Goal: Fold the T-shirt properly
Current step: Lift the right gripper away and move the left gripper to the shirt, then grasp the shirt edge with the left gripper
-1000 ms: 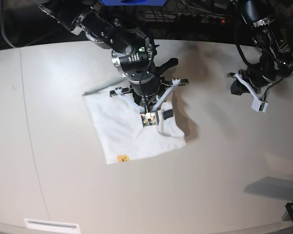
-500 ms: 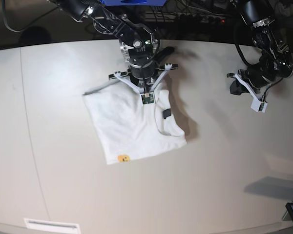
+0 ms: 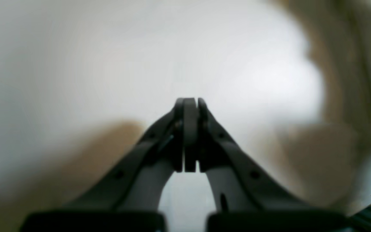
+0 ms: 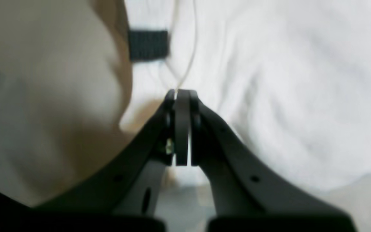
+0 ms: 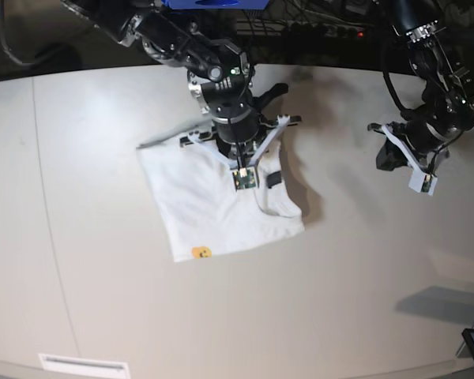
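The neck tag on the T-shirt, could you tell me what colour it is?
Black; the neck tag on the white T-shirt shows best in the right wrist view.

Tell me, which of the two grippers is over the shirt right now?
The right gripper, on the picture's left, hangs over the folded T-shirt near its black neck tag. The left gripper hangs far off over bare table.

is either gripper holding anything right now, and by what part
Nothing is held. The right gripper is shut and empty above the T-shirt, near the neck tag. The left gripper is shut, empty, away from the cloth.
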You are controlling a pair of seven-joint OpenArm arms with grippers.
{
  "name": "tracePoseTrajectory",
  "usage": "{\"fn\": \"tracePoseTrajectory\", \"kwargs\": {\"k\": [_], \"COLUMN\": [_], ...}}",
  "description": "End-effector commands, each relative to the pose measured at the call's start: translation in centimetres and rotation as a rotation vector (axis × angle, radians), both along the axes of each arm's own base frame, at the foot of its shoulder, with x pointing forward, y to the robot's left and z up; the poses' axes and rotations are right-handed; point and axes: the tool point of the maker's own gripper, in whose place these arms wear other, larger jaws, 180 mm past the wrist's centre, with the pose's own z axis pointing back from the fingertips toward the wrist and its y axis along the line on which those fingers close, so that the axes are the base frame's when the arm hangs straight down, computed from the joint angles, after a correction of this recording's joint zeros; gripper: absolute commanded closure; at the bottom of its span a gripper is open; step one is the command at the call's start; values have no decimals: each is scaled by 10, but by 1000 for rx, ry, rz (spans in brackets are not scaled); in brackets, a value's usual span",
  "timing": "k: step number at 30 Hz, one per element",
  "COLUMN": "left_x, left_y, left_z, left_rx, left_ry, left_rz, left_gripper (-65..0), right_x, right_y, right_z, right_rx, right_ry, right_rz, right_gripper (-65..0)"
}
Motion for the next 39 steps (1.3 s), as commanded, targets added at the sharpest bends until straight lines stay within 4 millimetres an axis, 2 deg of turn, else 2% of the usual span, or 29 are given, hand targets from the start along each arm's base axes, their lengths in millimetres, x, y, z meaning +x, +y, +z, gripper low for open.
{"fn": "tracePoseTrajectory", "kwargs": {"k": [1, 3, 6, 10, 16, 19, 25, 28, 30, 34, 36, 39], "left_x": [7, 7, 8, 10, 8, 4, -4, -7, -9, -10, -10, -7], "left_y": [-5, -14, -41, -78, -132, -160, -214, -232, -238, -238, -235, -239], "left_z": [21, 39, 51, 54, 62, 60, 62, 62, 59, 37, 28, 24], "left_rx": [20, 58, 63, -51, -228, -274, -369, -406, -400, -273, -202, -167], "left_ry": [-72, -121, -164, -190, -223, -211, -205, -200, -186, -135, -115, -144], "left_rz": [-27, -62, -132, -202, -306, -364, -473, -501, -516, -532, -536, -539], "left_gripper": [0, 0, 0, 0, 0, 0, 0, 0, 0, 0, 0, 0], "right_x": [11, 24, 40, 52, 73, 77, 77, 75, 71, 65, 63, 57], "right_y": [0, -14, -40, -81, -158, -182, -203, -215, -221, -235, -237, -238], "right_z": [17, 20, 20, 13, 13, 14, 12, 11, 8, 3, 2, -3], "right_rx": [26, 28, 24, -34, -94, -115, -127, -135, -140, -148, -151, -165], "right_ry": [-41, -40, -36, -50, -71, -78, -95, -113, -101, -84, -88, -99], "right_rz": [-16, -68, -156, -230, -409, -463, -521, -554, -573, -614, -617, -617], "right_gripper": [0, 0, 0, 0, 0, 0, 0, 0, 0, 0, 0, 0]}}
